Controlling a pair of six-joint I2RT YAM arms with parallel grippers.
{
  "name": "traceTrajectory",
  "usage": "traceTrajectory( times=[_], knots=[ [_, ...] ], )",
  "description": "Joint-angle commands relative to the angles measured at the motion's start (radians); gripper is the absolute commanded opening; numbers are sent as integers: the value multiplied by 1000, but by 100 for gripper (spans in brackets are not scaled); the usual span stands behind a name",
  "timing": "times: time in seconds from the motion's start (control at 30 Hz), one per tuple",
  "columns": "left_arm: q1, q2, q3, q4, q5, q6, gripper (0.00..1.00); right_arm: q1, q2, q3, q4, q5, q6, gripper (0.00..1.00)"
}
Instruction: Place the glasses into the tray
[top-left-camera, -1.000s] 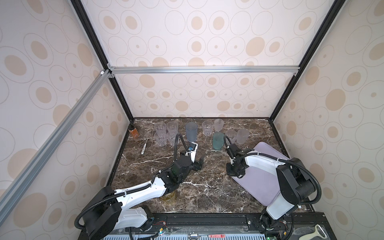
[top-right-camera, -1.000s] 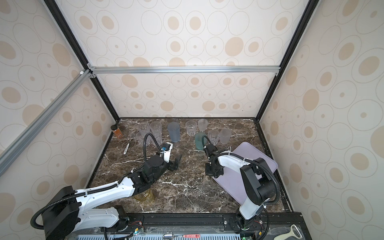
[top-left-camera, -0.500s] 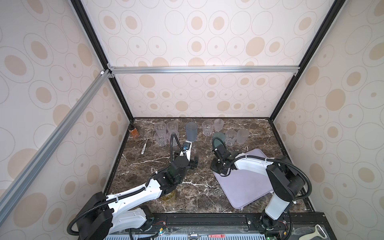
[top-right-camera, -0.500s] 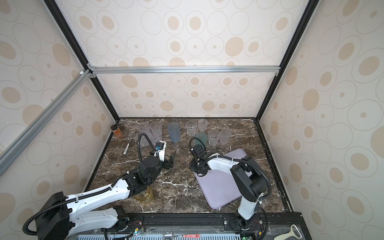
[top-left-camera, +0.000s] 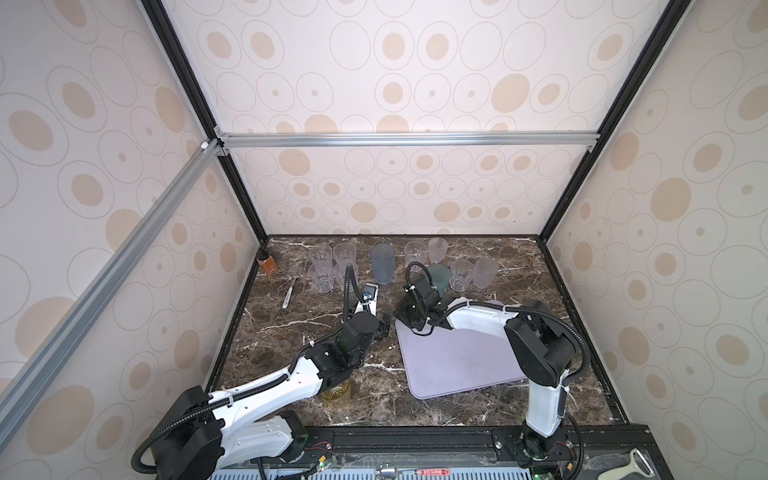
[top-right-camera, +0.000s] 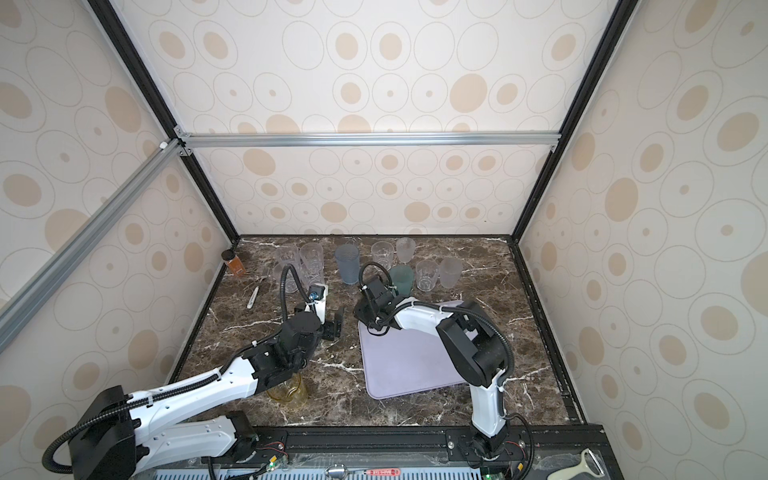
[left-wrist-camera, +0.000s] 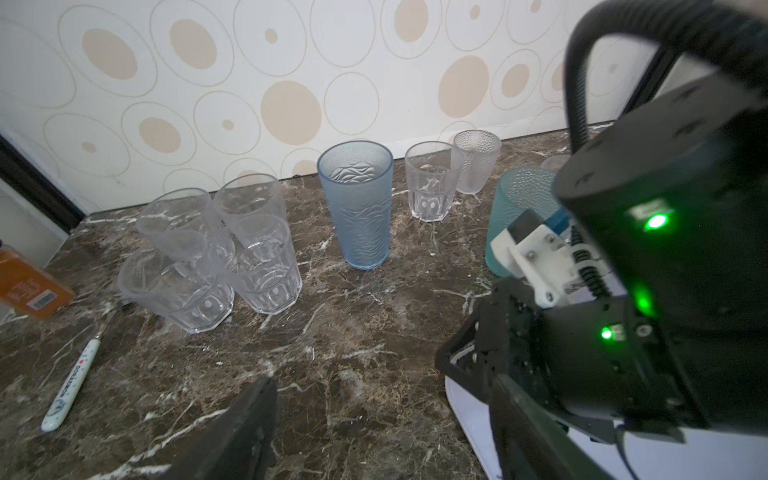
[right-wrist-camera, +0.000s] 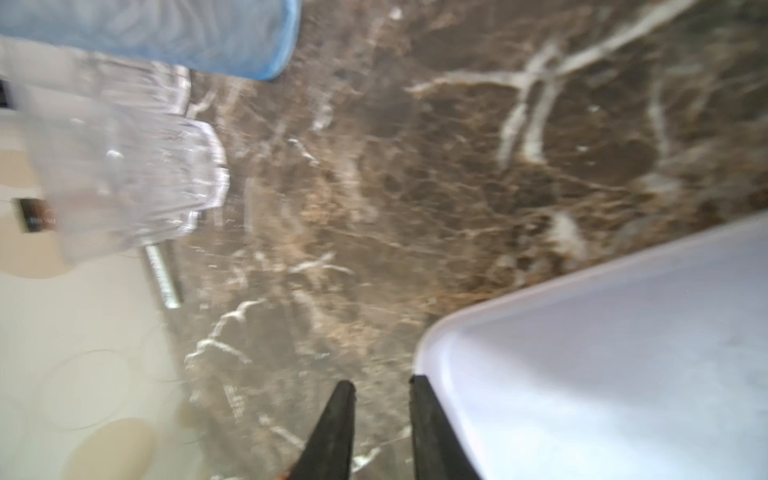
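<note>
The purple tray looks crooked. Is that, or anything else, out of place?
Yes. The tray lies skewed to the edges of the table and holds nothing. One amber glass stands alone at the front, partly under the left arm, apart from the other glasses.

The table (top-left-camera: 282, 316) is dark brown marble with white veins; at four o'clock on it the tray (top-left-camera: 457, 365) is pale lavender; the walls (top-left-camera: 395, 83) are cream, patterned with beige ovals inside thin grey rings; at twelve o'clock the tall tumbler (left-wrist-camera: 357, 208) is blue-grey with a wavy relief, the teal tumbler (left-wrist-camera: 519, 191) dimpled, the frosted tumbler (left-wrist-camera: 476, 162) whitish and pebbled, the faceted tumblers (left-wrist-camera: 266, 266) clear; at seven o'clock stands the amber-yellow tumbler (top-right-camera: 291, 395); at ten o'clock the bottle (top-left-camera: 266, 266) is amber-orange with a dark cap; the arms (top-left-camera: 270, 386) are white with black joints.
</note>
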Motion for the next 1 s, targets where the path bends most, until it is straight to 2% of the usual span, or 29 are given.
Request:
traceTrajectory(
  times=[0.0,0.07,0.13,0.3,0.4,0.5,0.6,0.77,0.87,0.97],
  knots=[
    [44,6,69,-103,-29,-102,78,-28,-123,4,-225,-57,-230,36],
    [48,27,100,-141,-10,-135,73,-60,-216,-43,-343,-40,-338,38],
    [39,72,130,-172,54,-184,73,-117,-314,-98,-437,-27,-443,39],
    [-43,207,159,-187,105,-308,75,-377,-510,-226,-569,-25,-625,45],
    [-44,244,139,-167,162,-367,79,-545,-562,-246,-611,48,-675,49],
    [-44,271,119,-128,241,-402,83,-674,-614,-301,-529,128,-643,61],
    [-44,316,106,-94,318,-427,87,-766,-581,-337,-426,119,-608,69],
    [-39,375,81,-26,395,-461,89,-840,-459,-338,-349,69,-613,72],
    [-19,401,70,20,431,-475,89,-890,-377,-340,-294,-50,-604,72],
    [-2,433,65,68,474,-481,89,-907,-319,-351,-260,-73,-603,72]
  ],
)
